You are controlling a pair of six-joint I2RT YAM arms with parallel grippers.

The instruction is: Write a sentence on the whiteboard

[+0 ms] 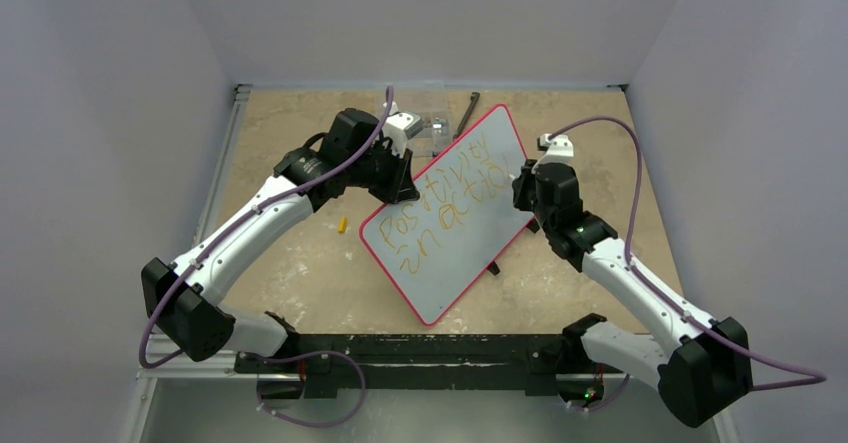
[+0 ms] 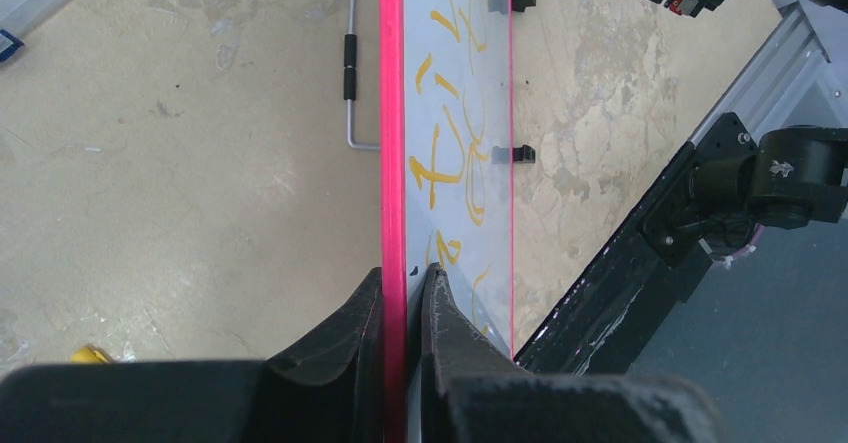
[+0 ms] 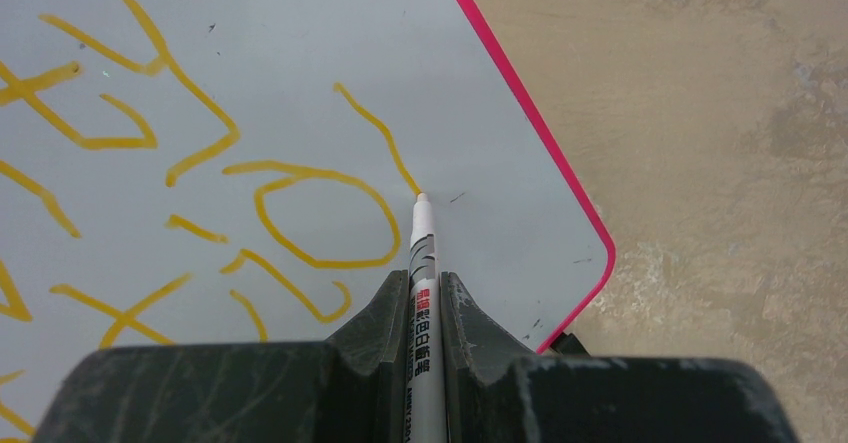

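The whiteboard [image 1: 455, 268], white with a thin pink frame, stands tilted at the table's middle. The sentence [image 1: 447, 201] in orange-yellow marker runs across it in two lines. My left gripper [image 1: 402, 189] is shut on the board's upper left edge; in the left wrist view its fingers [image 2: 405, 278] pinch the pink frame [image 2: 392, 113]. My right gripper [image 1: 523, 177] is shut on a white marker [image 3: 424, 263], whose tip touches the board [image 3: 330, 23] at the end of a fresh yellow stroke [image 3: 380, 138], beside a rounded letter [image 3: 320, 213].
A small yellow cap [image 1: 341, 225] lies on the table left of the board. A clear plastic holder [image 1: 436, 129] and a dark stick [image 1: 470, 103] lie behind it. The board's black feet [image 2: 522, 153] show on its lower edge. A black rail [image 1: 420, 348] crosses the near edge.
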